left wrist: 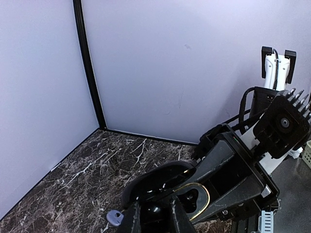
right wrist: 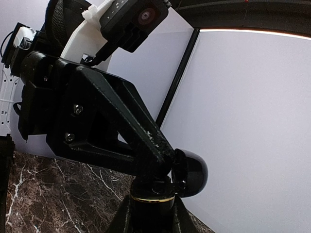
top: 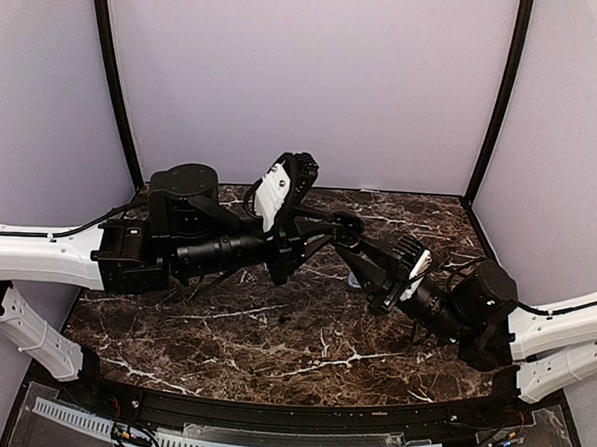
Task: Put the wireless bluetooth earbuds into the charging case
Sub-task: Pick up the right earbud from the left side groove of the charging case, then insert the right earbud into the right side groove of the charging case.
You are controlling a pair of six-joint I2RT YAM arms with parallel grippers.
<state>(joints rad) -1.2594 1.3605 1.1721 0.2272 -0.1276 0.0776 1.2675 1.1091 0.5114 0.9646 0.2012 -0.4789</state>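
The black charging case (right wrist: 151, 193) with a gold rim is held above the table, my right gripper (right wrist: 151, 216) shut on its base. Its domed lid (right wrist: 192, 172) stands open to one side. My left gripper (left wrist: 154, 219) reaches sideways into the open case (left wrist: 208, 193), its two fingers close on either side of a dark glossy earbud (left wrist: 154, 208). A second socket (left wrist: 193, 199) beside it looks empty. A pale purple earbud (left wrist: 115, 217) lies on the marble table, seen under the two grippers (top: 355, 281) in the top view.
Both arms meet over the middle of the dark marble table (top: 273, 332). Pale walls with black corner posts (top: 116, 84) enclose the back and sides. A white slotted strip (top: 237, 443) runs along the near edge.
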